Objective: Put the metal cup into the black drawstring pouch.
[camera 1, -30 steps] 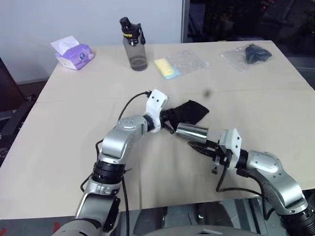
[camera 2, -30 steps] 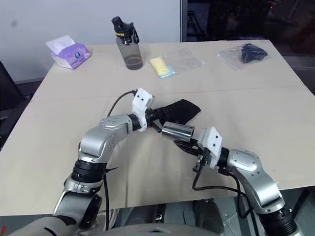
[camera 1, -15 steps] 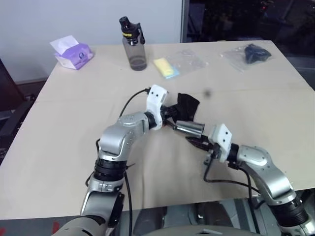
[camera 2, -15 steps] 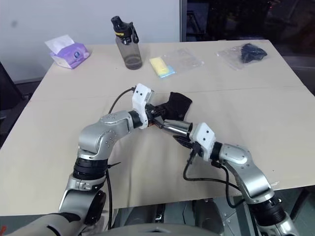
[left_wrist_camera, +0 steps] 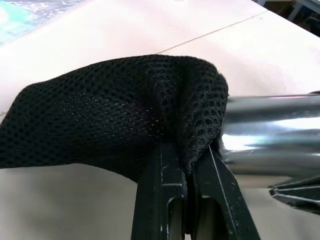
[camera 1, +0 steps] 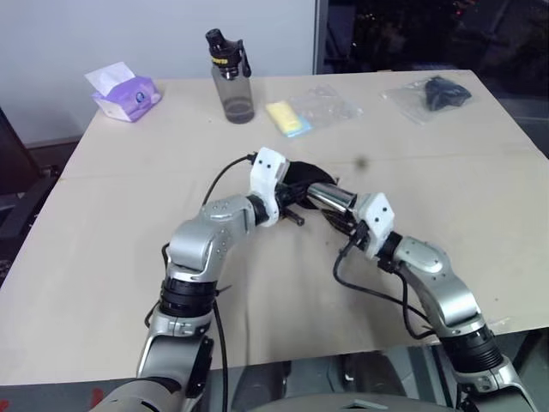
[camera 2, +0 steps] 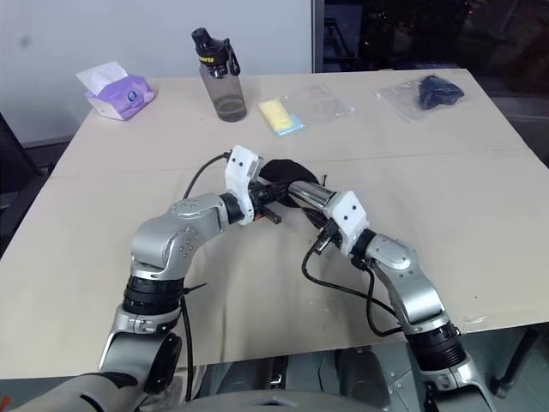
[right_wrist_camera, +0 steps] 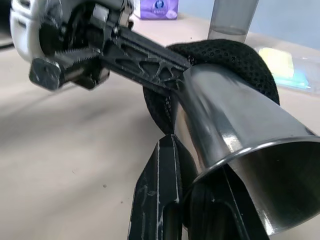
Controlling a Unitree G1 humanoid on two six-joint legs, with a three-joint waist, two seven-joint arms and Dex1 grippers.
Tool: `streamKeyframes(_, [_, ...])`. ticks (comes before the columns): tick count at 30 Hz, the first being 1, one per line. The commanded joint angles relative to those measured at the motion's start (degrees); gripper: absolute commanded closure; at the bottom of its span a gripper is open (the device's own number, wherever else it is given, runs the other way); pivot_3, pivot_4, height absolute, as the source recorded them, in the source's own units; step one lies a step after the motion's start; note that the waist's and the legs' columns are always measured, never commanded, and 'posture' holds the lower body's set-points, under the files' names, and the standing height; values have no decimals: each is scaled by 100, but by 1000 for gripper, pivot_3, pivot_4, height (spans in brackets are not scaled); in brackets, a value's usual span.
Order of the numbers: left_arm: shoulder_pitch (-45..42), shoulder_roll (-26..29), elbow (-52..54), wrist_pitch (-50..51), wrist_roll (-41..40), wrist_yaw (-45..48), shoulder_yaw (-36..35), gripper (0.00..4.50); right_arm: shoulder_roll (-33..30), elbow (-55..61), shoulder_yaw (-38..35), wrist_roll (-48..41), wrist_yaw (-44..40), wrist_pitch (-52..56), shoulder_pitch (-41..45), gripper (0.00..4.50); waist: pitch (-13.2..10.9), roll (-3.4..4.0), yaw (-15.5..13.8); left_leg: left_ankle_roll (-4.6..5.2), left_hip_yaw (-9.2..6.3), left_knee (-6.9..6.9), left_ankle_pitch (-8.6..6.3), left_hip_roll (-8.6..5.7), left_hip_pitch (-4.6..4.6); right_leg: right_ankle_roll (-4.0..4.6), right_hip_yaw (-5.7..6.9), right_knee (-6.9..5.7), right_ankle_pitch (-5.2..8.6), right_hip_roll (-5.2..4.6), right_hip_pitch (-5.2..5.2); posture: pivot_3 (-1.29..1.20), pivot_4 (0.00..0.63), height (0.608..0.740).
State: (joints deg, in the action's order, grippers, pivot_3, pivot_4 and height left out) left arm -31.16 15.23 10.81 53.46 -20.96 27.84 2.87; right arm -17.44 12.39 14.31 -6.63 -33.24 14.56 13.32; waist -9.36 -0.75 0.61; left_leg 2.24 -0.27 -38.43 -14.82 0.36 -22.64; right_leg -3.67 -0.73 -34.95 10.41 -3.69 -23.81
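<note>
Beige desk [camera 1: 129, 223] under a pale wall, contents as you had them at this moment:

- Black drawstring pouch [left_wrist_camera: 100, 115]: lifted off the desk near its middle, its mouth edge pinched between the closed fingers [left_wrist_camera: 167, 180] of your left gripper [left_wrist_camera: 186, 165]. Against a second before, it had bunched up from a flat, stretched shape into a rounded hood.
- Metal cup [right_wrist_camera: 235, 135]: lying nearly level, held at its open rim by the closed fingers of your right gripper [right_wrist_camera: 195, 200]. Over that second you carried it toward the pouch, and its closed end now sat at the pouch mouth, the whole barrel still bare.
- Water bottle [camera 1: 232, 79]: upright, well beyond the pouch at the far edge.
- Tissue pack [camera 1: 125, 92]: far left corner, well apart from the pouch.
- Yellow item in clear wrap [camera 1: 296, 116]: beyond the pouch, beside the bottle.
- Dark item in clear plastic [camera 1: 433, 94]: far right, well apart from the pouch.

Judgement: insertion had not begun. Your next push probably needed the pouch mouth kept open, or the fabric would ride along on the cup.
</note>
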Motion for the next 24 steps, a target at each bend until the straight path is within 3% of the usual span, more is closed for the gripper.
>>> streamKeyframes(1, [-78,-80,264,2,-186,79,87,4500,-98,-38,230,351,-58,-291,181,4444,0,0,1,0,1,0,0,0,0,0,0,0,0,0,0,0,150,740])
streamKeyframes(7, [-70,-104,329,59,-241,61,107,4500,-123,-483,337,897,149,-517,485,4444,0,0,7,-3,3,0,2,0,-1,0,2,-1,0,0,0,0,150,740])
streamKeyframes(10, [-25,-63,375,44,-246,75,195,4500,247,-631,134,733,413,-365,617,4444,0,0,14,-3,1,1,2,0,0,0,1,-1,-1,0,0,0,150,740])
streamKeyframes(18, [97,-47,545,71,-315,144,337,4500,1947,-572,-1107,-1185,916,531,952,4444,-2,0,16,-5,-20,5,3,2,0,-17,-1,-1,-13,1,-3,0,150,740])
streamKeyframes(24, [193,12,595,73,-357,153,245,4500,2539,-406,-2188,-3013,973,1089,906,4444,-3,2,7,-5,-21,7,3,0,-3,-18,-2,1,-14,-3,-4,0,150,740])
